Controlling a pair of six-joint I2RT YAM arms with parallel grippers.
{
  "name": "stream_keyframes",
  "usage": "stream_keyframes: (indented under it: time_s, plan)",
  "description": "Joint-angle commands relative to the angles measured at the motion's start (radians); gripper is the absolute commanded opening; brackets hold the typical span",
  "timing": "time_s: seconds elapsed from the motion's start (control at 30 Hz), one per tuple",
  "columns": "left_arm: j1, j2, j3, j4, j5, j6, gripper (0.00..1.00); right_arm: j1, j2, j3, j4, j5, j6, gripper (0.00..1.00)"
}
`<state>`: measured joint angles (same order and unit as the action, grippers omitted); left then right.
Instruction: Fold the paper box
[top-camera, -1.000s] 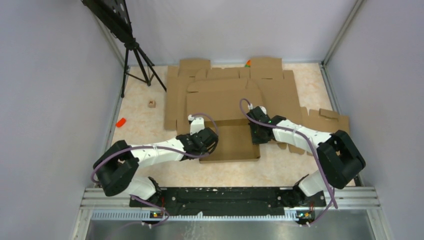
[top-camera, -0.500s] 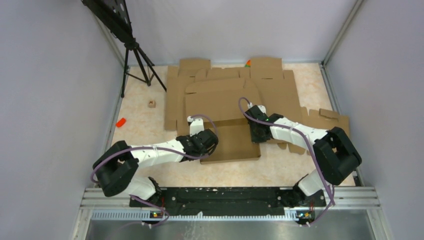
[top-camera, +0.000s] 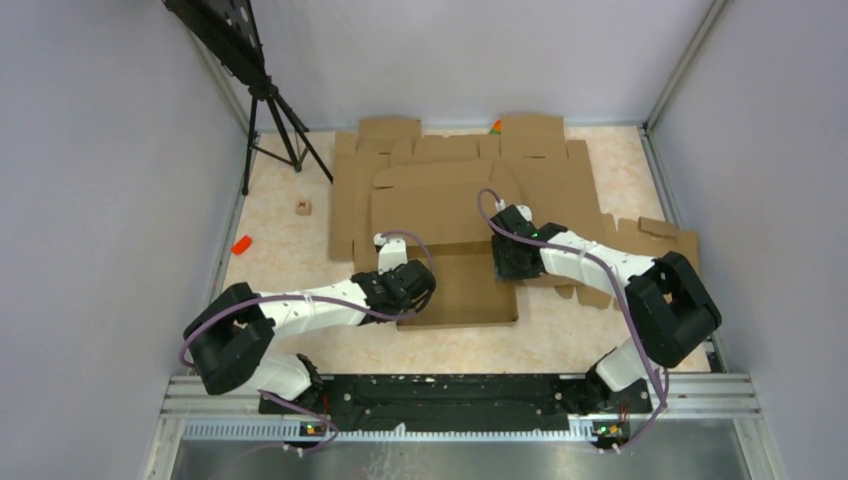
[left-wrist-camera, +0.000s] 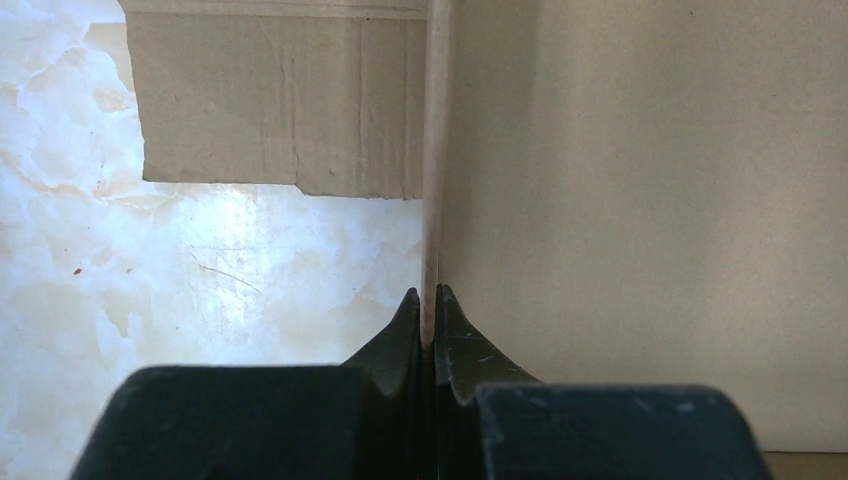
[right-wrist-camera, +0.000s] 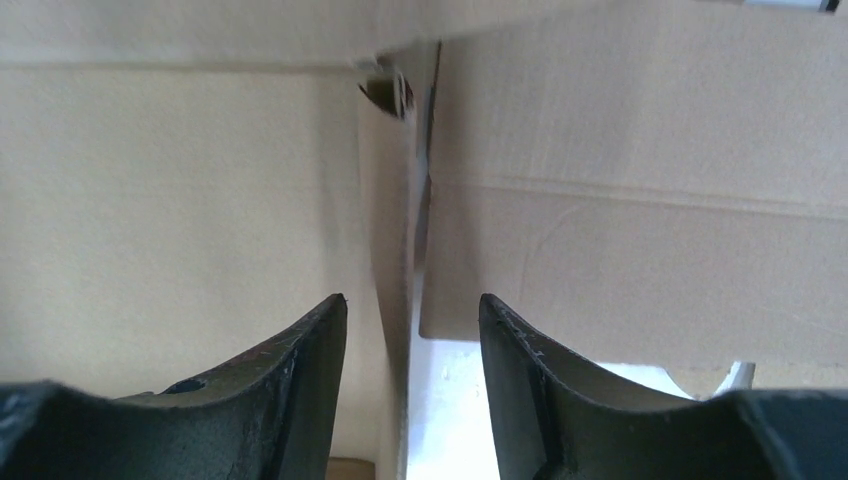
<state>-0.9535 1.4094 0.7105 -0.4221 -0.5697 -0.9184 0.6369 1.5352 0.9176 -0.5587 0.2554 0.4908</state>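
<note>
The paper box (top-camera: 462, 285) is a shallow brown cardboard piece lying between my two arms, its back panel reaching up toward the larger blanks. My left gripper (top-camera: 397, 281) is shut on the box's left side wall (left-wrist-camera: 432, 180), which stands upright between the fingertips. My right gripper (top-camera: 503, 262) is open and straddles the box's right side wall (right-wrist-camera: 393, 230), which stands between the two fingers (right-wrist-camera: 310, 350) without being pinched. The box floor shows in both wrist views (left-wrist-camera: 650, 200) (right-wrist-camera: 170, 200).
Wider flat cardboard blanks (top-camera: 560, 180) lie behind the box, with more pieces at the right (top-camera: 655, 240). A tripod (top-camera: 270, 120) stands at the back left. A small wooden block (top-camera: 303, 208) and a red piece (top-camera: 241, 244) lie on the left of the table (top-camera: 290, 250).
The right gripper has shifted slightly back, and the left gripper and the box have barely moved. The right arm's elbow has drawn in toward the left.
</note>
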Motion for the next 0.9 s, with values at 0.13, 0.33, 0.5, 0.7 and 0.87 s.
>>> stream_keyframes:
  time_s: [0.13,0.33,0.5,0.7,0.87]
  plan:
    - [-0.011,-0.033,-0.002,-0.016,-0.041,-0.014,0.0,-0.011,0.065,0.077,0.038,0.006,0.004,0.44]
    - [-0.014,-0.039,-0.003,-0.024,-0.049,-0.018,0.0,-0.011,0.08,0.082,0.01,0.041,-0.004,0.01]
    - [-0.017,-0.042,0.0,-0.031,-0.054,-0.023,0.0,-0.011,0.077,0.084,-0.003,0.073,-0.008,0.0]
    - [-0.019,-0.038,0.001,-0.035,-0.058,-0.03,0.0,-0.014,0.066,0.091,0.016,0.054,-0.008,0.52]
    - [-0.021,-0.036,0.002,-0.04,-0.056,-0.034,0.0,-0.036,0.058,0.099,0.056,0.025,0.018,0.57]
